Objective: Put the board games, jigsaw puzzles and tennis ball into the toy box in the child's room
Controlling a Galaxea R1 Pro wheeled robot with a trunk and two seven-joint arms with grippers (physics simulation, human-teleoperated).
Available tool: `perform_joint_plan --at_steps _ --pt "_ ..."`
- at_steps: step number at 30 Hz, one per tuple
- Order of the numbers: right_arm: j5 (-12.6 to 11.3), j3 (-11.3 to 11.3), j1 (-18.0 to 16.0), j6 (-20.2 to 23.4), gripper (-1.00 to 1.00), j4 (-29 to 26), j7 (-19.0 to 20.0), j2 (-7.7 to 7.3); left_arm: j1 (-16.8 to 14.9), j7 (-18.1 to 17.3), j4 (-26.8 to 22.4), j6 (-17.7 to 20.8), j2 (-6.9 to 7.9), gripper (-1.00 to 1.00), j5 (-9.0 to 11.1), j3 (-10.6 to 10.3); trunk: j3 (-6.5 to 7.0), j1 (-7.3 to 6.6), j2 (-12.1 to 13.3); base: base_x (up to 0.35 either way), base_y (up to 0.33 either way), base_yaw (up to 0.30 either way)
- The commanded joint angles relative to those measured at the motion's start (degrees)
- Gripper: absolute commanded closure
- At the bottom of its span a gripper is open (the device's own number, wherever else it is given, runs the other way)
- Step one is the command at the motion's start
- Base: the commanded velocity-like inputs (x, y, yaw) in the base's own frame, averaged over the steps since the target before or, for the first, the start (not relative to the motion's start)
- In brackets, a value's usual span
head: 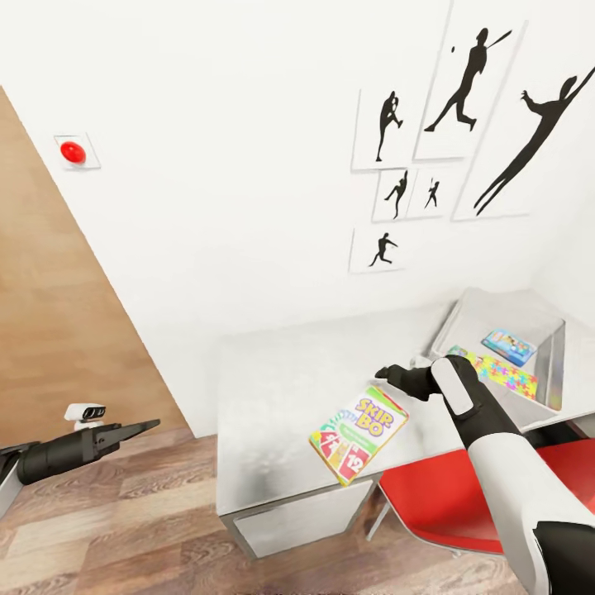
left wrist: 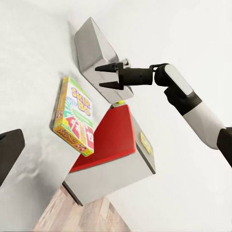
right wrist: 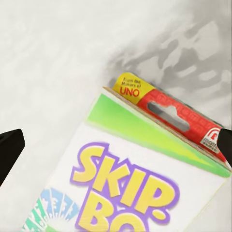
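Right claw, apart, hovers over SKIP-BO box lying diagonally, seemingly overhanging the table.

A child's bedroom: black baseball-player silhouette posters on white walls, wood-plank floor, pale grey-white desk bearing colourful game boxes.

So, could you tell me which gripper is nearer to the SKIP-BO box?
Right. The right gripper hovers open just above the SKIP-BO box's top edge; the left gripper hangs out over the floor, well off the table.
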Motion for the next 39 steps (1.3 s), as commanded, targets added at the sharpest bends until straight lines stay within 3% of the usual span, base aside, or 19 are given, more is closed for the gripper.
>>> perform_joint_plan --at_steps 1,20,39 --pt "-0.60 -0.04 -0.05 0.18 -1.00 -0.06 -0.54 0.02 -0.03 -0.19 0.01 0.64 0.03 -1.00 0.05 -0.03 -0.21 0.03 -0.12 0.001 0.235 -0.062" --pt "-0.45 -0.01 -0.05 0.02 -1.00 -0.10 -0.57 0.13 -0.03 -0.19 0.01 0.46 -0.13 -1.00 0.05 -0.06 -1.87 0.03 -0.12 0.000 0.056 -0.034" --pt "-0.36 -0.09 -0.05 -0.02 -1.00 -0.23 -0.60 0.10 -0.03 -0.19 0.01 0.45 -0.17 -1.00 0.02 -0.02 -2.04 0.03 -0.12 0.098 0.008 -0.001"
